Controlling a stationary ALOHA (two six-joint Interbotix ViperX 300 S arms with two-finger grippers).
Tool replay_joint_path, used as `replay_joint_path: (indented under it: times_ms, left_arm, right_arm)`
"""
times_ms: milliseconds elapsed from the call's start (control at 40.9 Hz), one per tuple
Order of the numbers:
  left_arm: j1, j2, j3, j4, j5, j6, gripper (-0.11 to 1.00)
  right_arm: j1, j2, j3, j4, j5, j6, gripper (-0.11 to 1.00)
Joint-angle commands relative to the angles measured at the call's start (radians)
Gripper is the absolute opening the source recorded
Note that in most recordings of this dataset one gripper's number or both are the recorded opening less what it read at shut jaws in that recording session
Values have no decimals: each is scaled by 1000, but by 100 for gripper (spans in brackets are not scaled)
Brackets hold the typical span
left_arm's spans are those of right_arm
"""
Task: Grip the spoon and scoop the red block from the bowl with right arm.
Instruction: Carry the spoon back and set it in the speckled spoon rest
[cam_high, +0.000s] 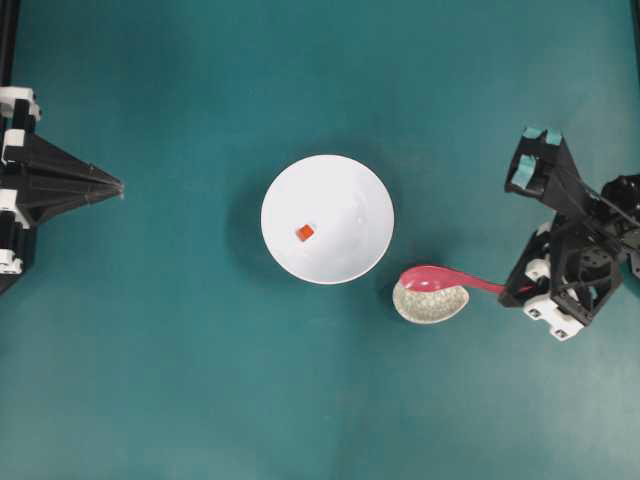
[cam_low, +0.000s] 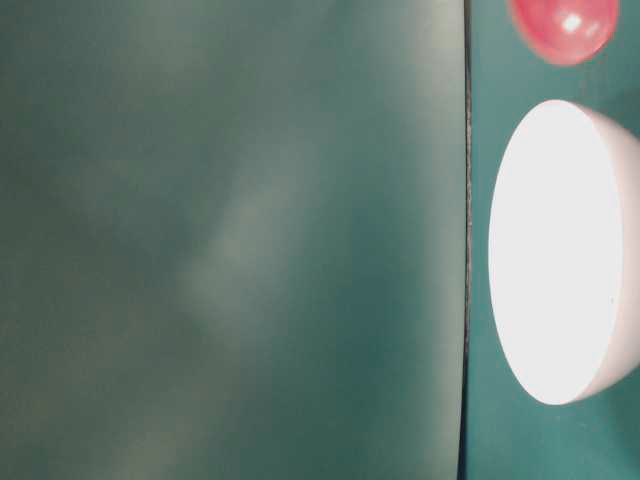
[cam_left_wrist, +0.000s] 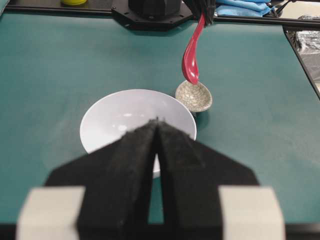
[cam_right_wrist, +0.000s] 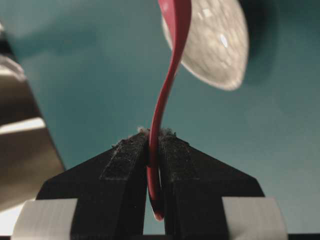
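Note:
The white bowl (cam_high: 327, 219) sits mid-table with the tiny red block (cam_high: 304, 232) inside it, left of centre. The pink spoon (cam_high: 440, 277) has its scoop over the speckled egg-shaped spoon rest (cam_high: 430, 302). My right gripper (cam_high: 505, 290) is shut on the spoon's handle (cam_right_wrist: 156, 150), which runs up between the pads to the scoop (cam_right_wrist: 176, 12). My left gripper (cam_high: 118, 187) is shut and empty at the left edge, pointing at the bowl (cam_left_wrist: 131, 112). The spoon (cam_left_wrist: 192, 52) hangs over the rest (cam_left_wrist: 194, 96) in the left wrist view.
The teal table mat (cam_high: 200, 380) lies under everything. The spoon rest (cam_right_wrist: 217, 42) is right of the bowl. In the table-level view the bowl (cam_low: 560, 250) and the spoon's scoop (cam_low: 563, 25) show close up.

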Motion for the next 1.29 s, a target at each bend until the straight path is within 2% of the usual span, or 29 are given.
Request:
replay_joint_path:
  times_ms: [0,269,708,879,928,977,1050,1148,1221,1270]
  left_arm:
    - [-2,8,-26,0,-6,0,0]
    - [0,8,-26,0,-6,0,0]
    - [0,8,-26,0,-6,0,0]
    - [0,8,-28,0,-5,0,0]
    - [0,8,-28,0,-6,0,0]
    - [-2,8,-28,0,-5,0,0]
    - [0,8,-28,0,-5,-2,0]
    - [0,8,-28,0,-6,-2,0]
    - [0,8,-28,0,-5,-2,0]
    - [0,9,-28,0,-6,-2,0]
  right_arm:
    - [20,-3,11,0,-5,-3,7]
    - [31,38,38,-6,-51,-18,7]
    - [34,98,40,-35,-48,-43,8]
    - [34,98,40,-41,-46,-61,28]
    - [34,100,40,-61,-46,-66,35]
    - [34,98,40,-109,-34,-67,40]
    - [35,94,37,-192,43,-69,45]
    - [35,87,14,-249,149,-66,49]
    - [38,81,12,-284,133,-74,51]
    - [52,66,26,-318,78,-78,51]
